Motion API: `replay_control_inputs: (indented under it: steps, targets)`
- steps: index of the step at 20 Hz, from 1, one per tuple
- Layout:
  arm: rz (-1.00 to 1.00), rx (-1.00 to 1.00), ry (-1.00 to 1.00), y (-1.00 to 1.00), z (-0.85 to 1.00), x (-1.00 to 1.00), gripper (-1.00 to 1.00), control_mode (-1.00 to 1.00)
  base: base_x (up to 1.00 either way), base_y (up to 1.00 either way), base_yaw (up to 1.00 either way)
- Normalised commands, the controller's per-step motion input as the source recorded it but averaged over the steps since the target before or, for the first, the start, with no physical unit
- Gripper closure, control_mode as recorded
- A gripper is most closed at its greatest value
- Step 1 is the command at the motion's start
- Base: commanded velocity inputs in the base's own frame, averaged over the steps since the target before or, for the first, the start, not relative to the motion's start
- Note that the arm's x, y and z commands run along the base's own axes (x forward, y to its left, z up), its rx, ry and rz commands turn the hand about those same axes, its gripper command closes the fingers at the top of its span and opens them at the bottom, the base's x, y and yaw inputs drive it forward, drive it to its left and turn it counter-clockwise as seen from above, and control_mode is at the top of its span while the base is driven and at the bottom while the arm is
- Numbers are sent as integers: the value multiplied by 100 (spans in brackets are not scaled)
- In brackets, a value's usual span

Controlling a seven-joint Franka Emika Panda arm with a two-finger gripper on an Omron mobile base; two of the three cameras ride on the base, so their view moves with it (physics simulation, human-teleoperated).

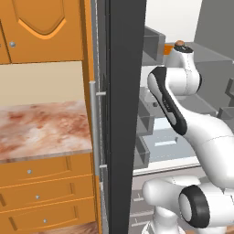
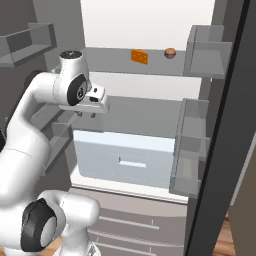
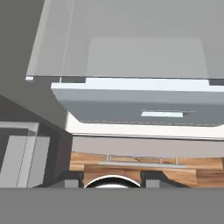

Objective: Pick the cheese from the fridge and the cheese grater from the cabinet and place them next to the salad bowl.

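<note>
From the left base view, the tall dark grey fridge [image 1: 125, 114] has its door edge-on, cutting off only the left part of the inside; the marbled counter [image 1: 43, 130] sits beside it. Right base view: the small orange-yellow cheese wedge [image 2: 139, 56] rests on the upper shelf by a little brown ball [image 2: 170, 53], well above the two-finger gripper [image 2: 86, 115]. Can't tell if it's clenched. Hand view looks down past the pale drawer [image 3: 144, 109]; fingertips barely show.
</note>
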Motion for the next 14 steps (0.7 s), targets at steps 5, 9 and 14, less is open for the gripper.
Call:
replay_control_inputs:
  steps: [5,9,14]
  targets:
    - [0,0,-12,0,0,-46,-100,-100,0,0,0]
    - [-1,0,-28,-8,0,-66,-100,-100,0,0,0]
    - [3,0,-26,-20,24,-24,-100,-100,0,0,0]
